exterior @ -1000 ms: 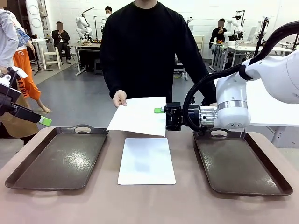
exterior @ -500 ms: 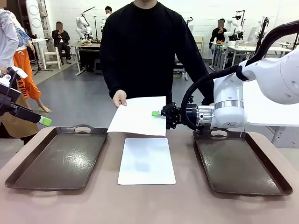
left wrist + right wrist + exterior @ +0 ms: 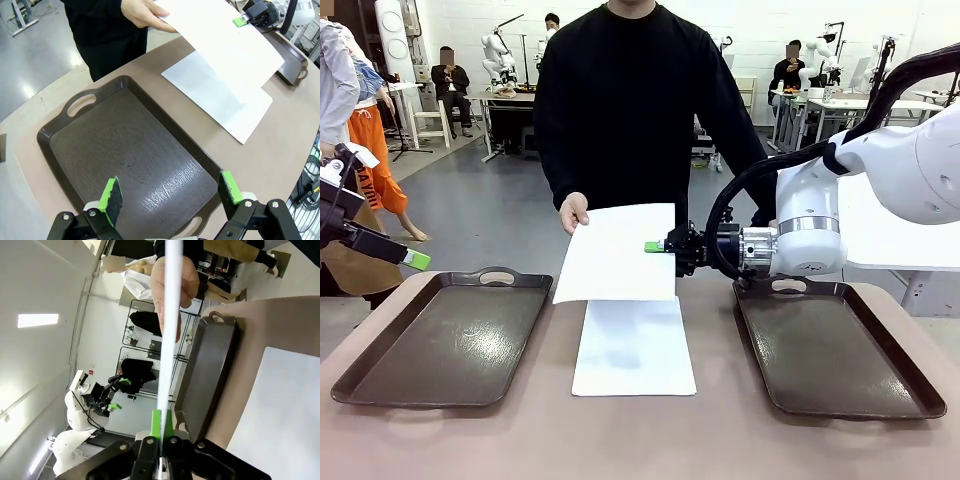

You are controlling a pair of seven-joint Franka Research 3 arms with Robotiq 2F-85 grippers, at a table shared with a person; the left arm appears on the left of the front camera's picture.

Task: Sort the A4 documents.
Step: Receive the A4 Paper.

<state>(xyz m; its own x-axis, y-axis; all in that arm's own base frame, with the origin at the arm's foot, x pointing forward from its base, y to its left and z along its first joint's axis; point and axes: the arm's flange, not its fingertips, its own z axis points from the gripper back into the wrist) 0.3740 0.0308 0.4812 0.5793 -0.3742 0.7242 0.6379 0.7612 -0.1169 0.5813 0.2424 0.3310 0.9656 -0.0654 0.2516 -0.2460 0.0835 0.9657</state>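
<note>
A person's hand [image 3: 575, 212] holds up one white A4 document [image 3: 617, 252] by its far left corner, above the middle of the table. My right gripper [image 3: 656, 247] is shut on this sheet's right edge. In the right wrist view the sheet [image 3: 167, 320] runs edge-on between the green pads [image 3: 157, 424]. A second A4 document [image 3: 633, 345] lies flat on the table between the two trays. My left gripper [image 3: 170, 192] hangs open and empty above the left tray [image 3: 130, 150]; its green pad [image 3: 417, 260] shows at the far left in the front view.
Two dark brown handled trays stand on the table, the left tray [image 3: 445, 340] and the right tray [image 3: 830, 345], both bare inside. The person stands at the far edge behind the sheets. My right arm [image 3: 860, 190] reaches over the right tray's far end.
My right gripper has closed onto the held sheet's right edge. The sheet's near edge has dropped a little. The left arm has not moved.
</note>
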